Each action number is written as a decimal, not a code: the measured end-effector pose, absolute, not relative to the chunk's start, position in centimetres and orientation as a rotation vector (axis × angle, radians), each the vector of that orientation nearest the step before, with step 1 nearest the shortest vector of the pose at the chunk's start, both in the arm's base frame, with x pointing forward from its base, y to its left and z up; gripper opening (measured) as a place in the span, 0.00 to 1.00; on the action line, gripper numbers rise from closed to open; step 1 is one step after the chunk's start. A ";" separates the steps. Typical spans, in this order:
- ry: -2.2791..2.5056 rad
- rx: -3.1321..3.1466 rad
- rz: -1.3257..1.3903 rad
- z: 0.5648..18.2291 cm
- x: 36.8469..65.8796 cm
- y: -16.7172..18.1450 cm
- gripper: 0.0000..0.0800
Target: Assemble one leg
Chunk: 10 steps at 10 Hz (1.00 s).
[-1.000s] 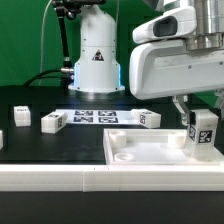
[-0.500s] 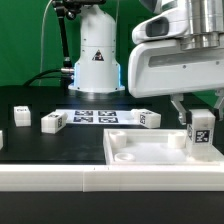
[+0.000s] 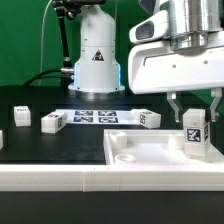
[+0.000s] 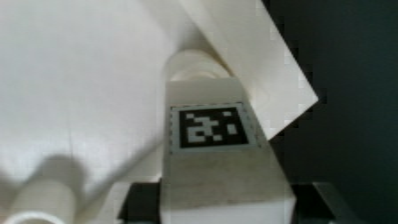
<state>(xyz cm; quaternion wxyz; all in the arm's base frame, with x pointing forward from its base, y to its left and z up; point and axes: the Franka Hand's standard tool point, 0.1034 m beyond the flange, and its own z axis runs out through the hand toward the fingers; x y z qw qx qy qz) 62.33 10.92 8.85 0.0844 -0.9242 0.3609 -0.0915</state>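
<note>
The leg (image 3: 195,135) is a small white block with a black-and-white tag. It stands upright on the near corner of the white panel (image 3: 140,150), on the exterior view's right. My gripper (image 3: 195,114) is right above it, with one finger on each side of its top, shut on the leg. In the wrist view the leg (image 4: 222,130) fills the space between the two dark pads of the gripper (image 4: 222,202). The panel (image 4: 89,80) lies under it, and the panel's edge runs beside the leg.
The marker board (image 3: 95,116) lies in the middle of the black table. Three more tagged blocks lie loose: two (image 3: 52,121) (image 3: 22,113) on the exterior view's left, one (image 3: 148,119) at the board's right end. The arm's base (image 3: 97,55) stands behind.
The gripper and the leg have shifted a little toward the exterior view's left. The leg has turned about its upright axis, and its tag now faces the camera more squarely.
</note>
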 end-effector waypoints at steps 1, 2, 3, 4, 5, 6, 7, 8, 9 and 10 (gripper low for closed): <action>1.288 -2.653 -0.248 8.8 62.0 11.0 0.37; 1.446 -2.566 -0.225 8.8 61.9 11.0 0.37; 1.473 -2.550 -0.219 8.8 61.8 11.0 0.37; 1.519 -2.511 -0.206 8.8 61.8 10.9 0.37; 1.542 -2.489 -0.197 8.8 61.8 10.9 0.37; 1.529 -2.498 -0.196 8.8 61.8 11.0 0.37; 1.503 -2.515 -0.199 8.7 61.8 11.0 0.37; 1.466 -2.540 -0.203 8.7 61.8 10.9 0.50; 1.414 -2.573 -0.210 8.7 61.8 10.9 0.67; 1.315 -2.631 -0.219 8.6 61.8 10.8 0.77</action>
